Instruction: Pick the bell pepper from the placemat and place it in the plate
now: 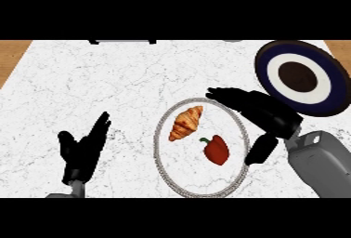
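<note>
White marble bench (103, 83), grey-veined, wood showing at both far corners. Directly on it: round clear placemat (165, 162) with a beaded rim, centre-right; dark blue plate (329, 100) with a white ring, far right corner.

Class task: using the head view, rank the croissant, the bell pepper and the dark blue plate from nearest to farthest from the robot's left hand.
Measured from the left hand, resting open at the view's lower left:
1. Croissant, upper left part of the round placemat.
2. Bell pepper, lower right on the same placemat, a little farther.
3. Dark blue plate, far at the upper right corner.
</note>
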Available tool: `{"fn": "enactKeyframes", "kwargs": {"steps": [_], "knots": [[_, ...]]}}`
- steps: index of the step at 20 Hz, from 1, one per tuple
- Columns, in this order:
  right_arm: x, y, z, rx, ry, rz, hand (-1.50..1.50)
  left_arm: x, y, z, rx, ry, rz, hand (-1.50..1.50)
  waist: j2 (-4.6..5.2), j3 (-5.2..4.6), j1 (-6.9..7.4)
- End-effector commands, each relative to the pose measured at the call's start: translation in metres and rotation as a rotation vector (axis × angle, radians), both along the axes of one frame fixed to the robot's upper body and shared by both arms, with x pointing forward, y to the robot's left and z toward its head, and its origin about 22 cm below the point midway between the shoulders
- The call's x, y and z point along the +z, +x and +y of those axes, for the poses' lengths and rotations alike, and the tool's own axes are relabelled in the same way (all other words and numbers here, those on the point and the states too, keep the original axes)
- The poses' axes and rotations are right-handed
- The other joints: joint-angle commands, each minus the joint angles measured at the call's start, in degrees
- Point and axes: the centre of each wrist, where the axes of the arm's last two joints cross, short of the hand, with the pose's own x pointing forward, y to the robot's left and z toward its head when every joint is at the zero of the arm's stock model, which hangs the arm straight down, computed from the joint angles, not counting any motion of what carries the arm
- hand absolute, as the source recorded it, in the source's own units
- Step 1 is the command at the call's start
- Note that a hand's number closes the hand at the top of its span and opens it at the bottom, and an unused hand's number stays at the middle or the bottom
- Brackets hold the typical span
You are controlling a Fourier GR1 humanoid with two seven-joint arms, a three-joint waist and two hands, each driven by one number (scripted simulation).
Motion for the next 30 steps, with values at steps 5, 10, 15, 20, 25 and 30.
{"fn": "enactKeyframes", "kwargs": {"steps": [5, 10, 15, 20, 25, 30], "knots": [[-0.026, -0.015, 0.031, 0.000, -0.062, 0.084, -1.50, -0.001, -0.021, 0.010, -0.004, 0.000, 0.038, 0.00, 0.33, -0.38, 0.37], [-0.027, -0.035, 0.035, 0.015, -0.041, 0.069, -1.50, -0.001, -0.003, -0.003, 0.006, 0.008, 0.049, 0.00, 0.32, -0.38, 0.02], [-0.028, -0.033, 0.024, -0.033, -0.138, 0.024, -1.50, -0.013, -0.008, -0.010, 0.007, -0.001, 0.047, 0.00, 0.34, -0.38, -0.04], [-0.065, -0.032, 0.037, -0.047, -0.189, -0.005, -1.50, -0.027, -0.005, 0.011, -0.002, 0.005, 0.037, 0.00, 0.47, -0.39, 0.13], [-0.070, -0.013, 0.052, -0.041, -0.181, 0.014, -1.50, -0.007, -0.010, 0.023, -0.001, -0.002, 0.034, 0.00, 0.44, -0.37, 0.48], [-0.067, -0.011, 0.044, -0.023, -0.222, 0.042, -1.50, -0.001, -0.004, 0.004, 0.001, 0.005, 0.056, 0.00, 0.38, -0.37, 0.26]]}}
